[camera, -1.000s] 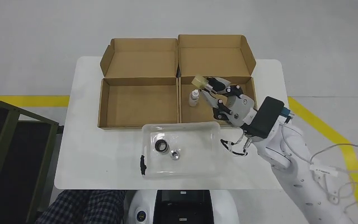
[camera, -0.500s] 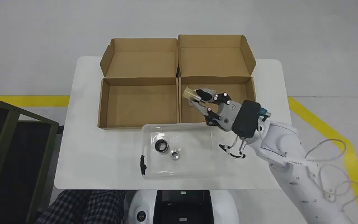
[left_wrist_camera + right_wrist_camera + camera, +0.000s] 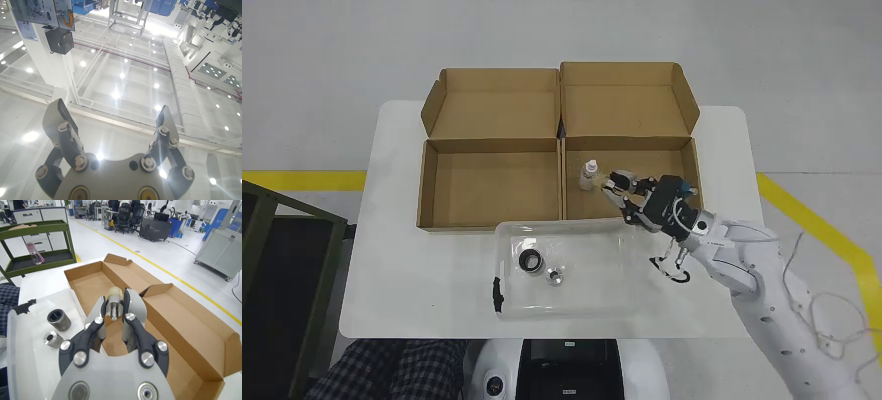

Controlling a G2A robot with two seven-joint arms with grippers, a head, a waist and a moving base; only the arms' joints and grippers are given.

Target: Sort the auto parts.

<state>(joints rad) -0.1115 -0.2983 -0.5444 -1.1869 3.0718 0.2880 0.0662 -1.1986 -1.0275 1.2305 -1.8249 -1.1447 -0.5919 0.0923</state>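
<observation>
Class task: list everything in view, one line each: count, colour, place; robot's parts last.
table: one, white, under everything.
cardboard boxes: two, brown, open, side by side.
clear tray: one, transparent, before the boxes.
sleeve: one, dark grey, in tray.
small cylinder: one, silver, beside sleeve.
black scrap: one, black, at tray edge.
threaded stud: one, silver, pale cap, in right tool.
right tool: one, grey-black, shut, over a box.
left tool: one, grey-black, open, facing ceiling.
</observation>
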